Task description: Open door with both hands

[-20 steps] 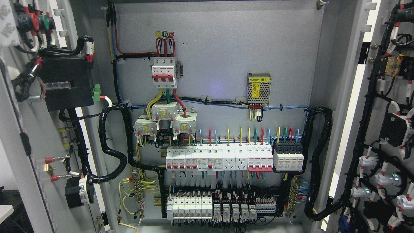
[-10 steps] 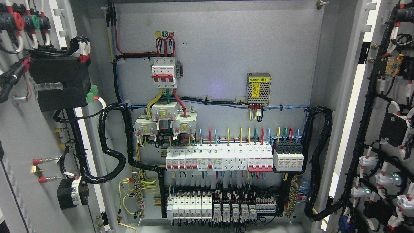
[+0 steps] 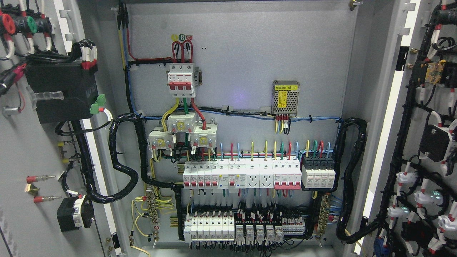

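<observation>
Head view: I see both cabinet doors standing open. The left door [image 3: 32, 142] fills the left edge of the frame with its inner face toward me, carrying a black box [image 3: 60, 91], red and green indicator backs at top, and a smaller black unit [image 3: 73, 214] low down. The right door [image 3: 433, 142] lies along the right edge, also inner face out, strung with black cable looms and white connectors. Between them the grey back panel [image 3: 250, 53] is fully exposed: a red-handled main breaker [image 3: 181, 80], a mesh-cased power supply [image 3: 285, 97], a breaker row [image 3: 242, 175] and lower terminal blocks [image 3: 242, 228]. Neither robot hand is in frame, so I cannot tell what the fingers are doing.
</observation>
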Tool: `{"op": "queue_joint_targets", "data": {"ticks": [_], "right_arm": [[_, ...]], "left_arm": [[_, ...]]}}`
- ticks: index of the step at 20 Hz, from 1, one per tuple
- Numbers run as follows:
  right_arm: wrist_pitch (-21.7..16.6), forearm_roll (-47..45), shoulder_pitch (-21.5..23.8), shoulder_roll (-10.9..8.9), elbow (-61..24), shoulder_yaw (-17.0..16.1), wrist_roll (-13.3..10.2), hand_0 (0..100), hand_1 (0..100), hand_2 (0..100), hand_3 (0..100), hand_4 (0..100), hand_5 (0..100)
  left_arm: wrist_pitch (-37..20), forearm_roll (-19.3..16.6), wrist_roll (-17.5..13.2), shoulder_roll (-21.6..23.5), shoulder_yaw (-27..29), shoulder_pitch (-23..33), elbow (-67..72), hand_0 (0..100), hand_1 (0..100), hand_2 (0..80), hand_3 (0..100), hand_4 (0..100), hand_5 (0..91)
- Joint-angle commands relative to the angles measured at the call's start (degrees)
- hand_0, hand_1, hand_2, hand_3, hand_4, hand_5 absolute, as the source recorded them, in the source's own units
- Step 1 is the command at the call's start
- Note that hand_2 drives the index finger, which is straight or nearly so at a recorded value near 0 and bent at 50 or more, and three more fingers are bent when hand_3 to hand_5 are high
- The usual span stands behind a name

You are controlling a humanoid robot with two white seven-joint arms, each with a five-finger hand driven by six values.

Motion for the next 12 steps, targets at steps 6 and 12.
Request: {"op": "queue_joint_targets", "data": {"ticks": [6,12], "right_arm": [[-0.06,1.54,-0.25,1.51,0.73,2.48,-0.09,0,0,0,0,0,0],[-0.06,2.68,-0.25,1.51,0.82,3.19,-0.09,0,0,0,0,0,0]], "left_arm": [[-0.01,0.0,0.02,0.0,0.0,0.0,-0.04,0,0,0.0,0,4,0.0],[-0.01,0.0,0.02,0.0,0.0,0.0,-0.04,0,0,0.0,0,4,0.0]]}}
